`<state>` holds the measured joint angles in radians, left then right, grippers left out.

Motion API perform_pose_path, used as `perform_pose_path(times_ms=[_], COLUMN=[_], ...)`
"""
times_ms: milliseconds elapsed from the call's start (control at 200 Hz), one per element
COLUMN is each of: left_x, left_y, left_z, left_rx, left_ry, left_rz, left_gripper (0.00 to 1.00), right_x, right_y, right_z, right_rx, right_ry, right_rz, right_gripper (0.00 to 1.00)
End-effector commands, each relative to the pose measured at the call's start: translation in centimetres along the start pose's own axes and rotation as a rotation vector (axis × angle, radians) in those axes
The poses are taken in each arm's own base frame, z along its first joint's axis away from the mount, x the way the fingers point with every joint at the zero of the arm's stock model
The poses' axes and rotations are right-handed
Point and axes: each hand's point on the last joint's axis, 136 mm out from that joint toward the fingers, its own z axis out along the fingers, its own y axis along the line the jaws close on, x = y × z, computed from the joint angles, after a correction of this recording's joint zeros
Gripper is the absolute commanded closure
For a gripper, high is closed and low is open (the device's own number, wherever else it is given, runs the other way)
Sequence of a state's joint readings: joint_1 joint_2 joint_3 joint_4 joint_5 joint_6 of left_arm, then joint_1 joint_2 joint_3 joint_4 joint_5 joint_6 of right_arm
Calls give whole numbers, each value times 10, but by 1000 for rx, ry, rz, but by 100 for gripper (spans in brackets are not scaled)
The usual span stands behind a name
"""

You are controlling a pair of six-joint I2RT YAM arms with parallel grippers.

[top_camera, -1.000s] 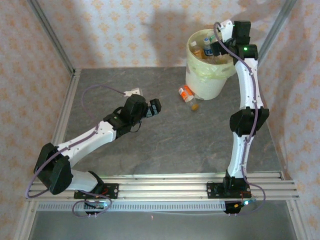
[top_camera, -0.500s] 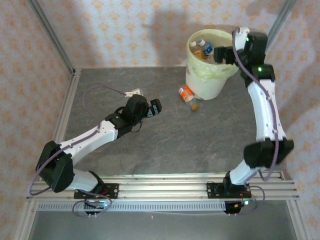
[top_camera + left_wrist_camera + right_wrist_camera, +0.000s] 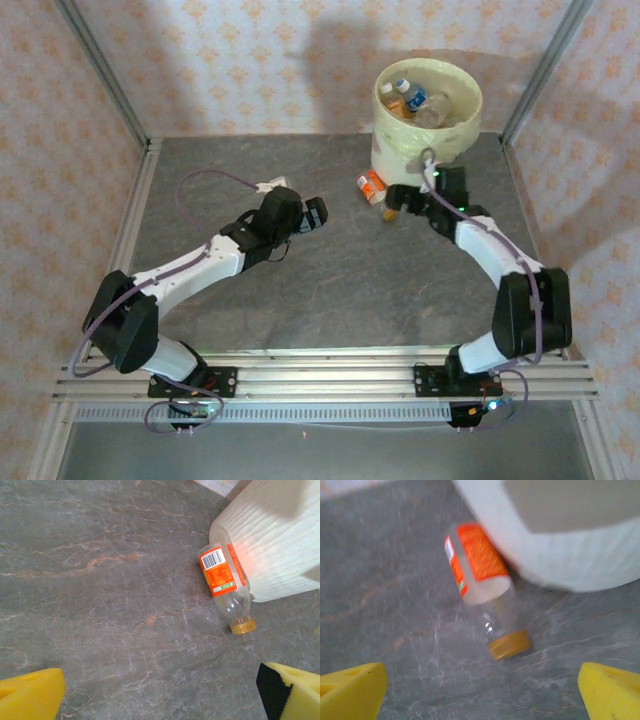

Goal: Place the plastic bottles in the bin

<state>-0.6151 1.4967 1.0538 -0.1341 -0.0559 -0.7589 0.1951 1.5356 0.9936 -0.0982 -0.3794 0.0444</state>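
- Left gripper [image 3: 313,216] is hovering spread wide and empty, well apart from the bottle.
- Orange-labelled bottle [image 3: 372,187] is lying against the bin [image 3: 395,150]; a nudge risks rolling it away.
- Right gripper [image 3: 400,200] is gaping wide near its cap, and one finger may be heading for the bin wall.

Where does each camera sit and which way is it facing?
Top: above and behind the arms, looking down on table, both arms, bin.
Left wrist: on the left arm, looking past the open left end effector at a bottle beside the bin.
Right wrist: on the right arm, close over that bottle, open right end effector framing it.
Shared: both wrist views show the bottle and bin wall.
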Motion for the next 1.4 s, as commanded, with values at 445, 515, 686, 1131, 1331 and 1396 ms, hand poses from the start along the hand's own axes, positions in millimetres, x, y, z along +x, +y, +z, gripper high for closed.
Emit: perform_pose_path(times_ms=[445,515,686,1131,1331,1396], left_x=[8,9,7,5,-2,-5], left_y=[2,6,13,19,29,33], left_z=[31,31,33,30,23,20], left_rx=[-33,-50,-64,-60,-80,-88], left_ry=[34,31,29,15,-16,-31], left_rz=[-39,-29,-42,-66,-85,-94], left_gripper=[0,0,0,0,0,0], right_x=[17,21,33,37,4,-12], right_y=[-12,-8,-15,9,58,78], right_z=[95,102,116,104,47,23], right_rx=[218,199,274,167,-58,-140], right_ry=[51,73,121,146,69,30], right_rz=[65,85,83,86,-19,-72], right_gripper=[6,9,17,61,65,65])
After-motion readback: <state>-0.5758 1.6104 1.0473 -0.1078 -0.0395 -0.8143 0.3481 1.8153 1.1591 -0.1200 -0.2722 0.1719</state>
